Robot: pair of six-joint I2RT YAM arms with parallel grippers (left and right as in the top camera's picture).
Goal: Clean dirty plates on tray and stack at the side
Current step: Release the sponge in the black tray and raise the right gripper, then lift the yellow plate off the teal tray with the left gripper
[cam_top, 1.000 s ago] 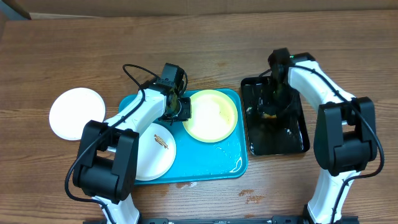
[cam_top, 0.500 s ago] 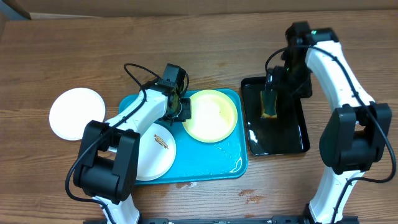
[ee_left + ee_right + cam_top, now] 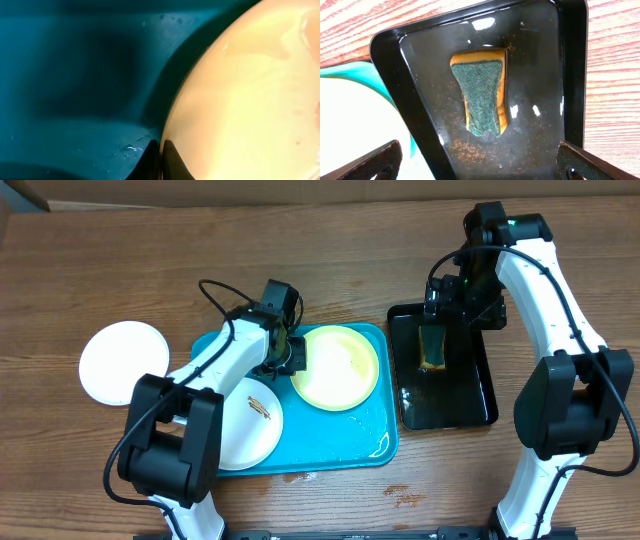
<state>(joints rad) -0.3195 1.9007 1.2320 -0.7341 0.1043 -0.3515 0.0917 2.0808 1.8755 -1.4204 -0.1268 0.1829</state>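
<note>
Your left claw [image 3: 290,352] is pinching the rim of the yellow-green plate [image 3: 338,367] on the turquoise tray [image 3: 340,445]. Your right claw [image 3: 480,167] is gaping wide above the sponge [image 3: 481,92] in the black tray [image 3: 395,75]. Your left arm [image 3: 215,365] is hiding part of the smeared white plate [image 3: 255,430].

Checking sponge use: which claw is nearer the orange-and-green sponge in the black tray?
Right. The right claw hangs open over the sponge; the left claw is shut on the pale yellow-green round plastic plate in the turquoise tray.
</note>
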